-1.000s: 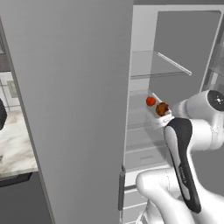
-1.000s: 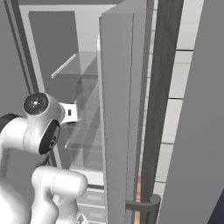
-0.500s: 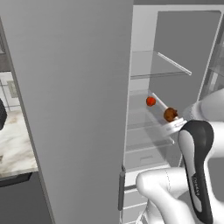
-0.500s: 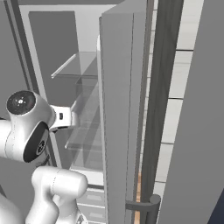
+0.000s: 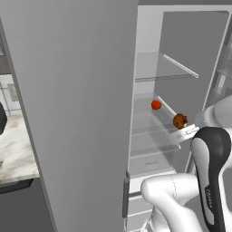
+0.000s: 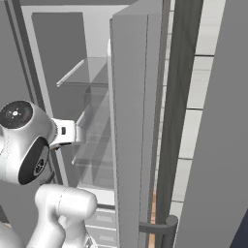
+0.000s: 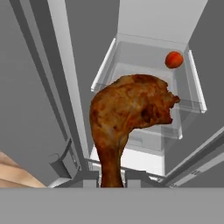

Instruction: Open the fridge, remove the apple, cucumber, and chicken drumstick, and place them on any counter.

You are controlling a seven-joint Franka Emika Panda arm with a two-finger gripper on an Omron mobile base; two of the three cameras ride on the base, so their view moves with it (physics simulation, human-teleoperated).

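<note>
The fridge (image 5: 181, 41) stands open, its left door (image 5: 77, 90) swung wide. My gripper (image 7: 111, 178) is shut on the thin end of the brown-orange chicken drumstick (image 7: 131, 109), which is held in front of the middle glass shelf (image 7: 144, 65). In the left base view the drumstick (image 5: 180, 121) hangs at the shelf's front right edge, just above the gripper (image 5: 186, 130). The red apple (image 7: 174, 59) rests farther back on that shelf, also seen as the apple (image 5: 156, 105) in the left base view. The cucumber is out of view.
A strip of white marble counter (image 5: 13, 149) shows left of the open door. The right fridge door (image 6: 131, 126) stands edge-on close to my arm, with a bar handle (image 6: 160, 227) low down. Drawers (image 5: 149, 163) sit below the shelves.
The drumstick has come a little out and to the right from the shelf, held in the gripper. My wrist has shifted a little. The apple has stayed put.
</note>
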